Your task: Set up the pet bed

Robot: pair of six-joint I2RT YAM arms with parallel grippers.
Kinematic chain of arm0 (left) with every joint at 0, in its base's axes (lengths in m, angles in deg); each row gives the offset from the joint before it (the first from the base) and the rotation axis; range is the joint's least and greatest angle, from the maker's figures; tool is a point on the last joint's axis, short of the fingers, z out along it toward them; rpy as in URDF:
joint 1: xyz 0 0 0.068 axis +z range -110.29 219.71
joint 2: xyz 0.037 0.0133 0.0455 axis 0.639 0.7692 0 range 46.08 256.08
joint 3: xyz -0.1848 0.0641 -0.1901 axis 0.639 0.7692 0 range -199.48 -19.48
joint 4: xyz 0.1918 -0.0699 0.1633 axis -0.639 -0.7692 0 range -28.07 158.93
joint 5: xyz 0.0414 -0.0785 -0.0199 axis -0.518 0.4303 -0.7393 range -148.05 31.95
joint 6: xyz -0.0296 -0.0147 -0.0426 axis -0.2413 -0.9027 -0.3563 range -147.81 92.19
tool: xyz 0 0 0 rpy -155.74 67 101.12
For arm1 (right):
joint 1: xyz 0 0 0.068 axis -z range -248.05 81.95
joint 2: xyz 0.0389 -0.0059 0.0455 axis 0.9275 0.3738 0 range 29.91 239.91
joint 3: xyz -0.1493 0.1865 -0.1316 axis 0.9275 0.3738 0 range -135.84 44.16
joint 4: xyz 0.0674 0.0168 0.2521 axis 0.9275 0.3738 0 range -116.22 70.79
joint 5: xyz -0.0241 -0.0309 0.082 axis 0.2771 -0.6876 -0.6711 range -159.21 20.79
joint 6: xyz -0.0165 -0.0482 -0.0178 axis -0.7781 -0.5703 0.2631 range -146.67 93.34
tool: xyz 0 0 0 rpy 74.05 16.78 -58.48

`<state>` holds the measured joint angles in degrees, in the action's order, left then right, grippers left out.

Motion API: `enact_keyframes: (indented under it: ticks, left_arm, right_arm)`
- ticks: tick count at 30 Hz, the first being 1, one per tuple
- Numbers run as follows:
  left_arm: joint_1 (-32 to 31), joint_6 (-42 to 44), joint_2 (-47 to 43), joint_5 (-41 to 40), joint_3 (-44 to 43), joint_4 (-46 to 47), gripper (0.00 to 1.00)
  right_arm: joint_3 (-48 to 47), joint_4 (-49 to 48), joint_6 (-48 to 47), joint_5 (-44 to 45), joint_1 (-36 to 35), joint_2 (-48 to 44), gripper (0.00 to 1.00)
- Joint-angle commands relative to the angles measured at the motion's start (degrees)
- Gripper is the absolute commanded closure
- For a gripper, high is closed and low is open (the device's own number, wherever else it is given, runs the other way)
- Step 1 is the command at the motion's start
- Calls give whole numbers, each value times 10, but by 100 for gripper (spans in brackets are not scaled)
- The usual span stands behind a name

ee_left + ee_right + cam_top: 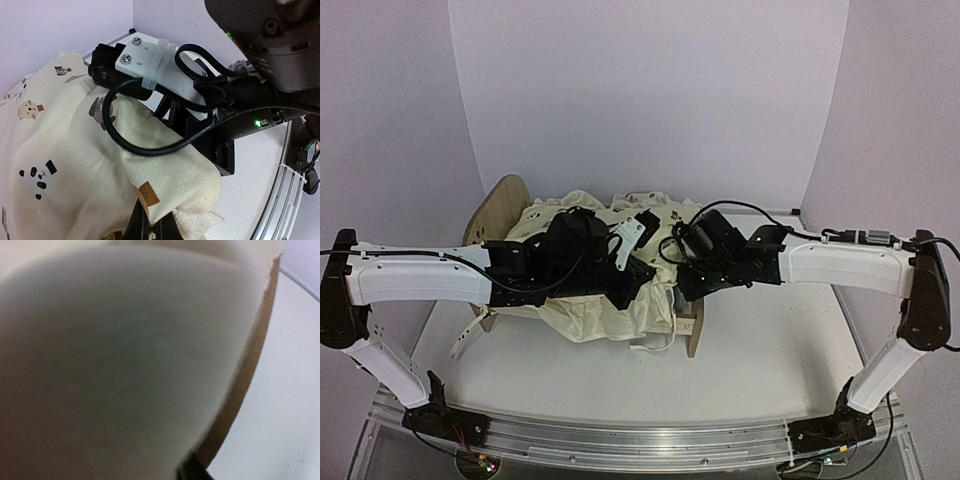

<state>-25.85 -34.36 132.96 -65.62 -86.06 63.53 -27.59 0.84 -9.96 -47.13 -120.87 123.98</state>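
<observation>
Pet bed sits mid-table, arched headboard at its left end, low footboard at its right end. Cream animal-print cushion is draped loose over the bed frame, bunched up, and spills over the bed's near side rail. It is not flat in the frame.

Both arms reach in over the bed from either side and meet near its right end. In the left wrist view the left gripper is pinched together on a fold of the cushion, with fabric coming out from between the fingertips. The right gripper is pressed into the cushion above the bed, its tip sunk behind the cloth, so I cannot tell whether its fingers are apart or together.

The right wrist view is nearly all blurred cream cloth, with a strip of the bed's wood edge beside it. No grip is readable there.
</observation>
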Motion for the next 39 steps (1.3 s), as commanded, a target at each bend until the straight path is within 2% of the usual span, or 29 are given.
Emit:
enact_keyframes:
  ticks: [1,7,17,22,29,35,39]
  left_arm:
    - [3,-10,8,5,-5,23,100]
    - [3,-3,19,-7,-20,16,100]
    - [3,-4,106,-20,-110,-36,100]
    - [4,-2,137,-43,-134,-29,100]
    - [13,-1,190,-55,-185,-58,100]
    - [13,-27,181,-51,-168,-80,93]
    - [12,-40,152,-35,-151,-103,93]
  right_arm:
    - [-10,98,20,-54,-3,-23,59]
    - [2,109,35,-75,-5,-75,35]
    - [112,113,88,-24,-16,-227,15]
    - [149,113,103,-23,-17,-266,14]
    - [177,102,105,-36,-24,-264,20]
    - [225,-4,95,-68,-45,-262,21]
    - [228,-46,83,-62,-61,-246,21]
